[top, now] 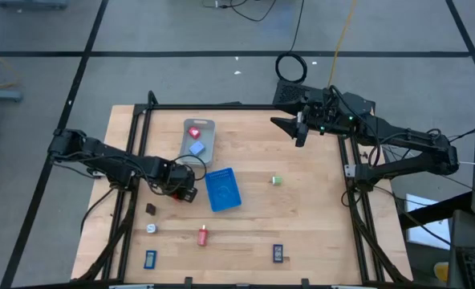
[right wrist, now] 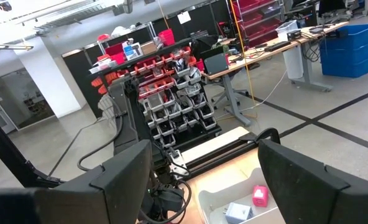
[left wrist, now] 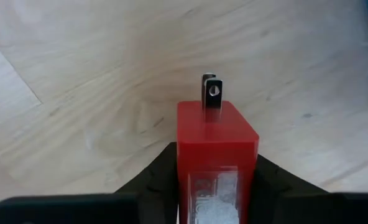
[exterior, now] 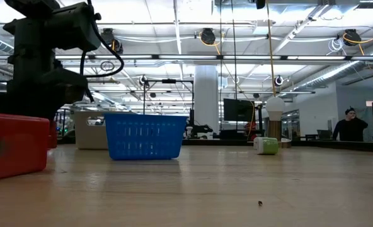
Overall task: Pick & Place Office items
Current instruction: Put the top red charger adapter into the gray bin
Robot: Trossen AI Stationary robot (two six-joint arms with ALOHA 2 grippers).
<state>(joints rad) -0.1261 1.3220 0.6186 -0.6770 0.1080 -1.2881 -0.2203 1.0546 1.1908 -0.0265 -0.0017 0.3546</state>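
Gripping a red plug adapter [left wrist: 216,140] right now with my left pincer [top: 187,192], fingers [left wrist: 156,174] pinching it from both sides, with its two metal prongs [left wrist: 212,93] sticking out ahead of me over bare wood. From above I'm down low on the desk [top: 318,241], just beside the blue basket [top: 223,189]. My guess is the adapter is light and rigid, hard smooth plastic, so a bit slippery if I squeeze near an edge. Flat sides of the body are the place to hold, never the prongs.

My right pincer [top: 300,132] is waiting up at the far edge, fingers spread wide, nothing in them. The grey tray [top: 206,146] already has a red piece [top: 194,132] and a pale blue piece [top: 196,148] in it. Still scattered around: a green piece [top: 277,181], a brown one [top: 151,209], a white one [top: 152,229], another red one [top: 202,235], and two dark blue ones [top: 150,259] near the front edge.
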